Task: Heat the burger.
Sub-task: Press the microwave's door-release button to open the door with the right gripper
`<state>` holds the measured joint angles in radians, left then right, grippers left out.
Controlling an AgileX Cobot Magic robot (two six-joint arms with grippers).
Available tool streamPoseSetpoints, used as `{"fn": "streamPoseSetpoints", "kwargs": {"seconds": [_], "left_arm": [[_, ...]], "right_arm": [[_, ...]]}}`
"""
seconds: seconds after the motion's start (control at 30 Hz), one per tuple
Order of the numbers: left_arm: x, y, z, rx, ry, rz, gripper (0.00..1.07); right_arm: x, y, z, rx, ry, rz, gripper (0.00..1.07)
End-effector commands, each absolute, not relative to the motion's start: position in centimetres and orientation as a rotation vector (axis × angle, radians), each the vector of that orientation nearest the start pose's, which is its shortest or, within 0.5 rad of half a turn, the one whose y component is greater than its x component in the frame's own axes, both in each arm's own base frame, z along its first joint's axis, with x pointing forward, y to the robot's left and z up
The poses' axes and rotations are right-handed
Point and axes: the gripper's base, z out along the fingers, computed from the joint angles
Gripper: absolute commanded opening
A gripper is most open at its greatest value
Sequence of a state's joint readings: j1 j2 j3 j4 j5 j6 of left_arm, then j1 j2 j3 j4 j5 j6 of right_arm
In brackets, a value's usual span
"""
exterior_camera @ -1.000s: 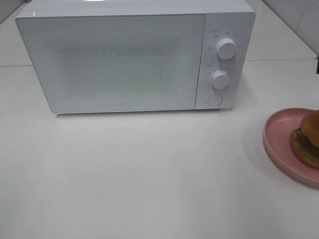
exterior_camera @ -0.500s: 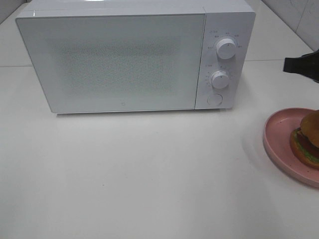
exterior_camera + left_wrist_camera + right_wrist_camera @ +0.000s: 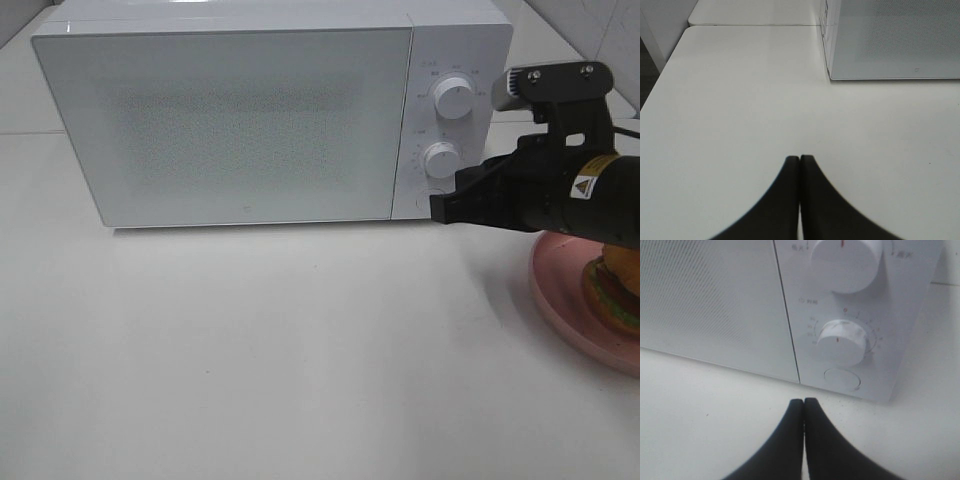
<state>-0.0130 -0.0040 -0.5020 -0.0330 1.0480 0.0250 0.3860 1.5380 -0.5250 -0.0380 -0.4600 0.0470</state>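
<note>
Jaws pressed together and holding nothing, the left gripper [image 3: 800,161] hangs over the white worktop [image 3: 250,350], off the left end of the microwave [image 3: 230,120] and out of the high view. The microwave fills the scene from 10 to 1 o'clock, and its door [image 3: 225,115] is closed.

On the control panel, the upper knob [image 3: 453,97] sits at 12 o'clock of the lower knob [image 3: 441,159]. The round button [image 3: 841,378], probably the door release, sits at 6 o'clock of the lower knob.

The right gripper [image 3: 441,207] is also closed and empty, and its tip is level with that button. I cannot tell whether they touch.

The step in hand looks like pressing the button to open the door. To do it well:
- Keep the jaws together as one blunt tip.
- Centre the tip on the button.
- Push straight in, below the lower knob so the setting is not nudged.
- Back off to 3 o'clock so the door can swing.

The burger [image 3: 612,290] waits on the pink plate [image 3: 560,300] at 4 o'clock, partly hidden under the right arm.
</note>
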Motion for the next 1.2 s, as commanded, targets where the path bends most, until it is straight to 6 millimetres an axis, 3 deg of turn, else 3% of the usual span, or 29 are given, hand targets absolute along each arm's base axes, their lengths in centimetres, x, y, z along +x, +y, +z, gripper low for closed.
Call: {"fn": "streamPoseSetpoints", "kwargs": {"seconds": [0.03, 0.17, 0.4, 0.57, 0.87, 1.0, 1.2], "left_arm": [[-0.8, -0.3, 27.9, 0.045, 1.997, -0.041, 0.00], [-0.8, -0.3, 27.9, 0.045, 1.997, -0.041, 0.00], [-0.8, -0.3, 27.9, 0.045, 1.997, -0.041, 0.00], [-0.8, -0.3, 27.9, 0.045, 1.997, -0.041, 0.00], [-0.8, -0.3, 27.9, 0.045, 1.997, -0.041, 0.00], [-0.8, -0.3, 27.9, 0.045, 1.997, -0.041, 0.00], [-0.8, -0.3, 27.9, 0.045, 1.997, -0.041, 0.00]], "right_arm": [[26.0, 11.1, 17.2, -0.384, 2.015, 0.289, 0.00], [26.5, 11.3, 15.1, -0.306, 2.079, 0.334, 0.00], [26.9, 11.5, 13.1, -0.158, 2.123, 0.419, 0.00], [27.4, 11.7, 12.5, 0.010, 2.138, 0.516, 0.00], [28.5, 13.1, 12.3, 0.106, 2.160, 0.695, 0.00], [29.1, 13.3, 12.6, 0.286, 2.138, 0.798, 0.00], [29.4, 13.5, 12.0, 0.412, 2.091, 0.908, 0.00]]}}
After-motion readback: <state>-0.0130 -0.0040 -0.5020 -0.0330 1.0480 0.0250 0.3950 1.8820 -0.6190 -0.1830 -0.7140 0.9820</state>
